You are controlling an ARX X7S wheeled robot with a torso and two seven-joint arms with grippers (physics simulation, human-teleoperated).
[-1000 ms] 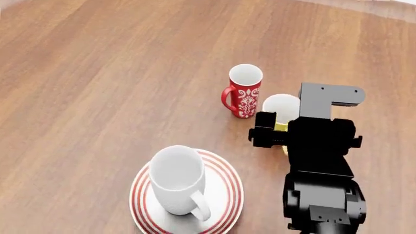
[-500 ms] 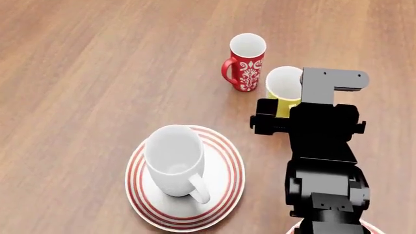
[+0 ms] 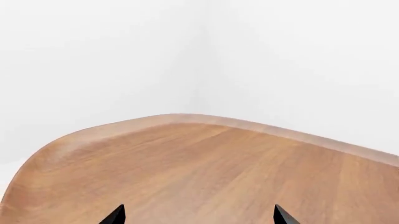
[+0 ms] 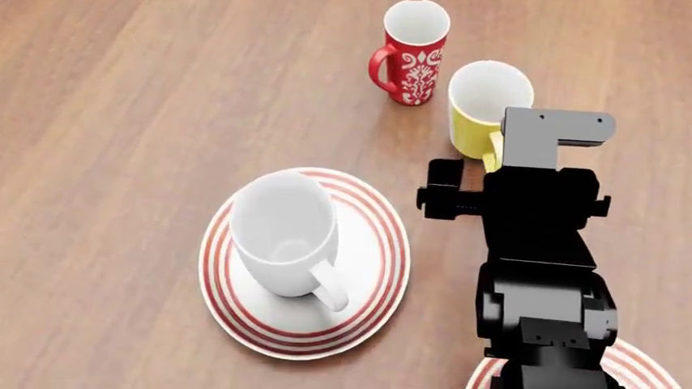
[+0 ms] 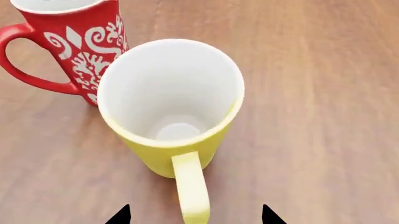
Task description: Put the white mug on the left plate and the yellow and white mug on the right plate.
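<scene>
Already the white mug [image 4: 284, 233] stands upright on the left plate [image 4: 373, 279], lower left of centre in the head view, its handle turned toward the bottom edge of the frame. At the upper right the yellow and white mug [image 4: 484, 107] stands upright on the bare counter [image 4: 141, 105], handle pointing back toward the right gripper [image 5: 194, 215]. The red mug [image 4: 412, 50] (white floral pattern, handle to frame-left) stands just beside it, up and to the left; in the right wrist view the two bodies overlap, and I cannot tell whether they touch. That view shows the right fingers [image 5: 119, 216] spread apart, one tip on each side of the yellow handle, gripping nothing. The black right arm [image 4: 540, 243] covers the counter below the yellow mug and most of the right plate [image 4: 638, 366], whose red-ringed rim peeks out at the bottom right corner. The left gripper [image 3: 196, 215] hangs over a rounded counter corner with fingers spread and empty.
</scene>
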